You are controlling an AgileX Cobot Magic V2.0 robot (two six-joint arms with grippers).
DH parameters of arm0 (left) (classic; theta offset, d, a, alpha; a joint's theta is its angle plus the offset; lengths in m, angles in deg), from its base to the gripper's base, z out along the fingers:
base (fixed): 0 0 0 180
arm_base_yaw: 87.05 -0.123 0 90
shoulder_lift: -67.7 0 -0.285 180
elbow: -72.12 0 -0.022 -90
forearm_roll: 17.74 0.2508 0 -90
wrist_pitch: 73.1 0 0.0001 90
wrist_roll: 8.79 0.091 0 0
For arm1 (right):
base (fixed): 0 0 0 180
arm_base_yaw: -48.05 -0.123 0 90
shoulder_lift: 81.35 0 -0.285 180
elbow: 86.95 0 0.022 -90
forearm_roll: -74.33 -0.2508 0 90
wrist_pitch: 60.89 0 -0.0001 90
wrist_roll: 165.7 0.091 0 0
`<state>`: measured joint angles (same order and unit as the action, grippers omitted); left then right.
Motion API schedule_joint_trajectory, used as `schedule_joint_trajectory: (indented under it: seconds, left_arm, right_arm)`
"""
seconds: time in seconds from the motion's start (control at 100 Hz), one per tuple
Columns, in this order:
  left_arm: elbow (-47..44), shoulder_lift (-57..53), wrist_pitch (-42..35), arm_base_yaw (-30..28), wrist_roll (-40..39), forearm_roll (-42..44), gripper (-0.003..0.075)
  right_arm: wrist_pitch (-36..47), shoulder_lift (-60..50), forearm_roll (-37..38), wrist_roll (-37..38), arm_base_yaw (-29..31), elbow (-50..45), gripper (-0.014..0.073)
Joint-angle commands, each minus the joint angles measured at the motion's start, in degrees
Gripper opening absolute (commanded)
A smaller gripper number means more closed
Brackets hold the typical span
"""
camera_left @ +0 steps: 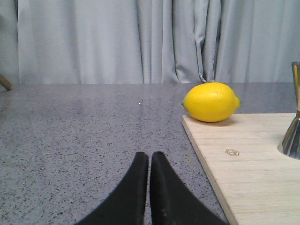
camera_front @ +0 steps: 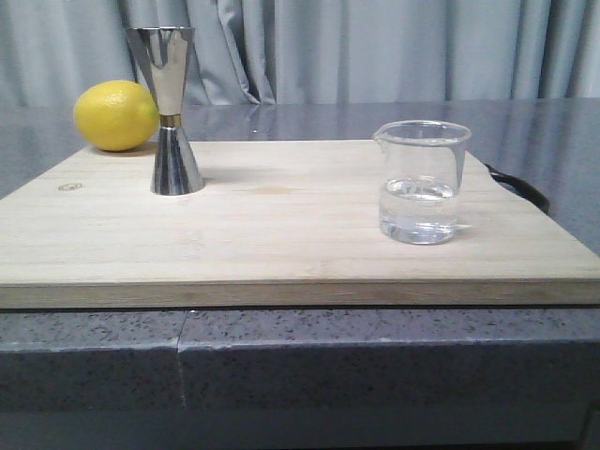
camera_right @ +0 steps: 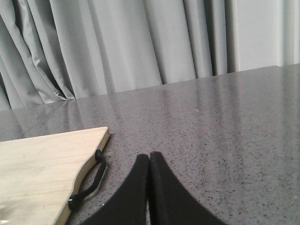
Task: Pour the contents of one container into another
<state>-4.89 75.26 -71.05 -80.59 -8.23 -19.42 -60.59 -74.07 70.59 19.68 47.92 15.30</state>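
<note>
Resting on the pale wooden cutting board point(camera_front: 281, 225), the small clear glass beaker point(camera_front: 421, 182) stands upright near the board's right edge, toward its front, holding clear liquid in its lower part. The shiny steel hourglass-shaped jigger point(camera_front: 171, 111) stands upright near the board's back left corner, well apart from the beaker. The yellow lemon point(camera_front: 116, 114) lies at the board's back left corner, just beside the jigger. The board sits on the grey speckled bench point(camera_front: 281, 328). My left claw point(camera_left: 149, 157) has its black fingers pressed together, gripping nothing, above the bench off the board's left edge. My right claw point(camera_right: 149, 158) likewise has its fingers together, off the board's right edge, near a black cord loop point(camera_right: 89, 183).
</note>
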Motion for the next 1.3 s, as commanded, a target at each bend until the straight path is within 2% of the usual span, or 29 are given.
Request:
schedule_joint_trajectory:
  seconds: [0.0,0.79,1.06,1.16,1.29]
  left_arm:
    - [-0.8,-1.6,-4.6,-0.1,-0.1,-0.6,-0.0019]
    - [-0.8,-1.6,-4.6,-0.1,-0.1,-0.6,-0.0019]
    - [0.3,-1.6,-13.2,-0.1,-0.6,-1.9,-0.0019]
    - [3.2,-1.6,-9.8,-0.1,-0.6,-5.2,-0.0019]
    - [8.9,-0.9,-2.8,-0.1,-0.6,-5.8,-0.0019]
  right_arm:
    - [4.7,-1.1,0.4,-0.4,0.5,-1.6,-0.0065]
    - [4.7,-1.1,0.4,-0.4,0.5,-1.6,-0.0065]
    - [7.6,-1.1,0.4,-0.4,0.5,-1.0,-0.0065]
    - [4.3,-1.1,0.3,-0.4,0.5,2.2,-0.0065]
    - [-4.9,-0.5,0.6,-0.4,0.5,8.5,-0.0065]
